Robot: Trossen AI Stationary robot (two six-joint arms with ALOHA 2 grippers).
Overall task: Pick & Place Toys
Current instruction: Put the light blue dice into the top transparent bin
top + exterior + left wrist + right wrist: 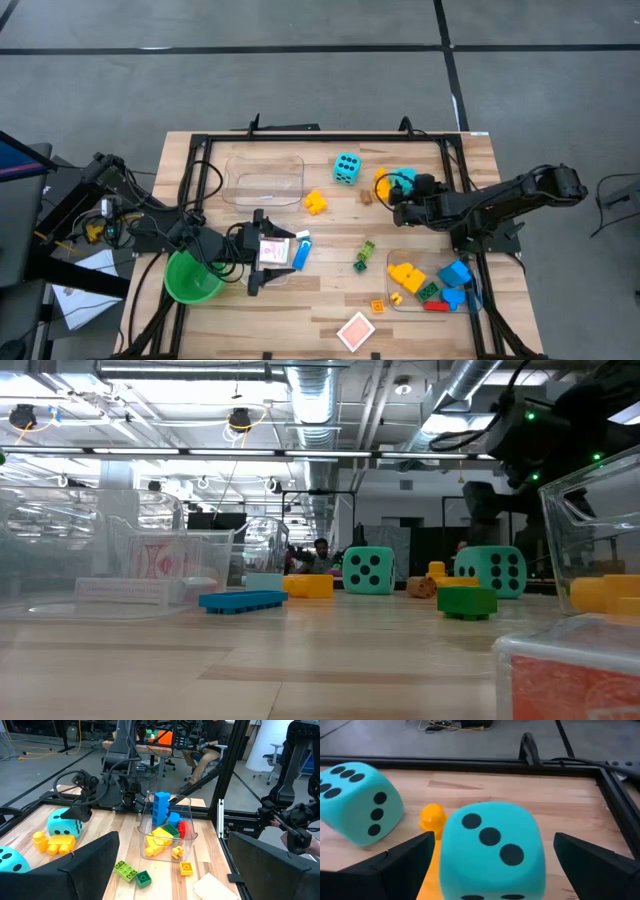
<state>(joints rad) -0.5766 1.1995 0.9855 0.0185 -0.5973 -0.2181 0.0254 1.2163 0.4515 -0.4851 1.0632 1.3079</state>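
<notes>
One cyan die (490,852) sits right between the wide-open fingers of the right gripper (392,200), near the far right part of the table (330,300), and the fingers stand clear on either side of it, not pinching it as far as I can see. A yellow piece (432,817) sits just to the left of it, and the second cyan die (346,168) is off to the side toward the table's middle, free on the wood. A yellow brick (315,203) lies a little nearer the front from that one, and a green brick pair (364,255) lies loose around the centre. The right-hand clear bin (470,300) already has yellow, blue, green and red bricks in it, with a small orange brick (377,306) just outside it and a red-and-white card (356,330) near the front edge. Over on the other side, the left gripper (262,252) hovers beside the green cup (192,277) with its fingers spread wide and nothing in them; a card (274,250) and a blue brick (300,253) lie right under or next to it. Another clear bin (264,180) sits at the far left of the table.
</notes>
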